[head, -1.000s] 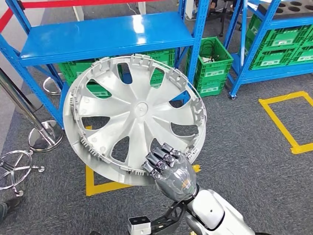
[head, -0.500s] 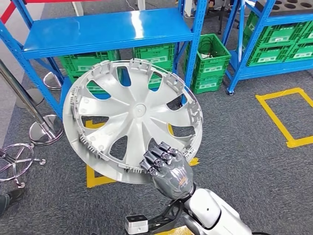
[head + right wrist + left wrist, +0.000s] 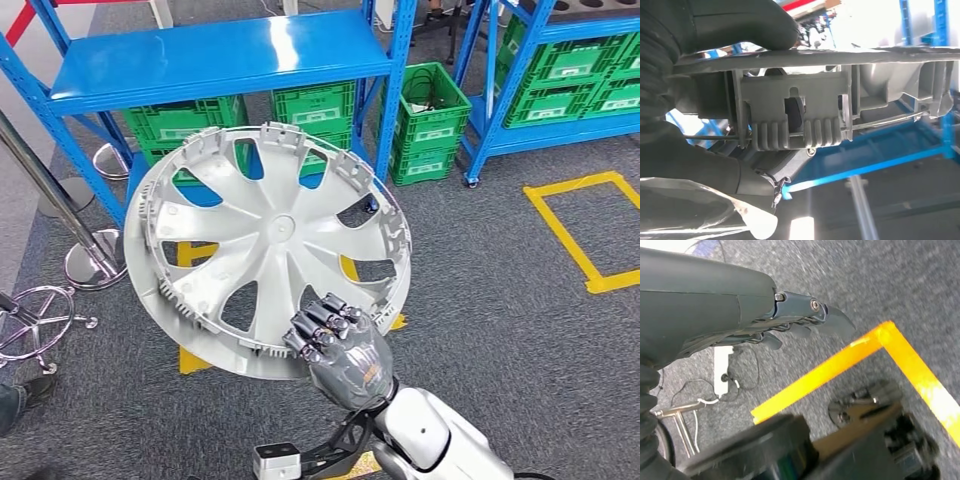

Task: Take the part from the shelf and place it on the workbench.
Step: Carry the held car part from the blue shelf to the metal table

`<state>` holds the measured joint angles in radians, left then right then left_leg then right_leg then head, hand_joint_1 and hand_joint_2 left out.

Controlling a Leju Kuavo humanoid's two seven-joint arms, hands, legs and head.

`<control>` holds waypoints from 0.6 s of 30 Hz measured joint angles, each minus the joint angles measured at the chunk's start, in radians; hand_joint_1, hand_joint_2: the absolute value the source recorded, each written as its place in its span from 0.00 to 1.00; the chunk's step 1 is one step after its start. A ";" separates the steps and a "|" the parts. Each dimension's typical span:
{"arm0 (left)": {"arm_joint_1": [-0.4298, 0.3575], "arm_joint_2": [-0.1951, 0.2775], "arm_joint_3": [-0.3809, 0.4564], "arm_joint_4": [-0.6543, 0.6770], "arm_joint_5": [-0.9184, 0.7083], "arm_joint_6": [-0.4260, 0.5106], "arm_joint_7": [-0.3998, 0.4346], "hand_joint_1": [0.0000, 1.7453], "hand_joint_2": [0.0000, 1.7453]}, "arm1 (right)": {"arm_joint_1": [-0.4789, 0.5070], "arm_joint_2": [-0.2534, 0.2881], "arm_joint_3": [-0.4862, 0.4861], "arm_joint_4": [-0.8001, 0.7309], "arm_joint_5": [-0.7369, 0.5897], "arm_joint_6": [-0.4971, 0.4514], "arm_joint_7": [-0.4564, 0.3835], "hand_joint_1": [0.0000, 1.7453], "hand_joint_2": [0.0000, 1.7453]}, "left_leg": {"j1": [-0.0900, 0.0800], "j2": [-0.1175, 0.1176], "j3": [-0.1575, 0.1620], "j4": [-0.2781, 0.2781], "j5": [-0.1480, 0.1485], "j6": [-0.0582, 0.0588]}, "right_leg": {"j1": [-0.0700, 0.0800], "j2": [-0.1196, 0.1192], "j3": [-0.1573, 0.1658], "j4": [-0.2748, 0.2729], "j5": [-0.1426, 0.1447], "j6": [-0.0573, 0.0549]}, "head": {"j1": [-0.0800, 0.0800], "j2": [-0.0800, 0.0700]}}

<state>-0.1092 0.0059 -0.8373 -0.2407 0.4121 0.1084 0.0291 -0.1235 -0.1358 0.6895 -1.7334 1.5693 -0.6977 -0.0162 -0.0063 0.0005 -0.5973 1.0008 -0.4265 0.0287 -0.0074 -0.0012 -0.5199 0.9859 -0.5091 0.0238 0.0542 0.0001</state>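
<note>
Silver hubcap (image 3: pixel 264 245) (tilted) is gripped at its near rim by right hand (image 3: pixel 343 350).

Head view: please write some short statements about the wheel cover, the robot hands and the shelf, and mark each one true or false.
1. The right robot hand holds the silver wheel cover at its rim. True.
2. The wheel cover lies flat on the blue shelf. False: it is in the air in front of the shelf, tilted, carried by the hand.
3. Green crates stand under the blue shelf board. True.
4. The left robot hand also grips the wheel cover. False: it holds nothing and hangs above the grey floor with orange tape.
5. Yellow tape marks a square on the floor. True.
</note>
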 joint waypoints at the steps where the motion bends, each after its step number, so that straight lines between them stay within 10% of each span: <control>1: 0.000 0.000 0.000 0.000 -0.002 0.000 -0.003 0.00 1.00 | 0.000 0.000 0.001 0.000 0.000 0.000 0.003 0.96 1.00 | 0.001 0.000 0.000 -0.002 0.003 -0.001 | 0.001 0.000 -0.002 0.000 0.001 -0.002 | 0.000 0.000; 12: -0.001 0.000 0.000 0.000 -0.008 -0.013 -0.010 0.00 1.00 | -0.010 0.000 0.011 0.000 0.000 0.000 0.015 0.96 1.00 | 0.006 -0.001 -0.004 -0.015 0.018 -0.024 | 0.007 -0.001 -0.011 0.003 0.008 -0.014 | 0.000 0.000; 18: -0.002 0.002 0.000 0.000 -0.015 -0.017 -0.011 0.00 1.00 | -0.016 0.000 0.014 0.000 0.000 0.000 0.016 0.96 1.00 | 0.010 0.001 0.000 -0.042 0.039 -0.002 | 0.004 -0.002 -0.024 0.015 -0.005 0.004 | 0.000 0.000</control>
<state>-0.1110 0.0074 -0.8377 -0.2407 0.3975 0.0916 0.0181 -0.1399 -0.1360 0.7039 -1.7335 1.5688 -0.6977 0.0002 0.0041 0.0012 -0.5969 0.9584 -0.3871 0.0267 -0.0036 -0.0030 -0.5434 1.0005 -0.5145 0.0281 0.0544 0.0000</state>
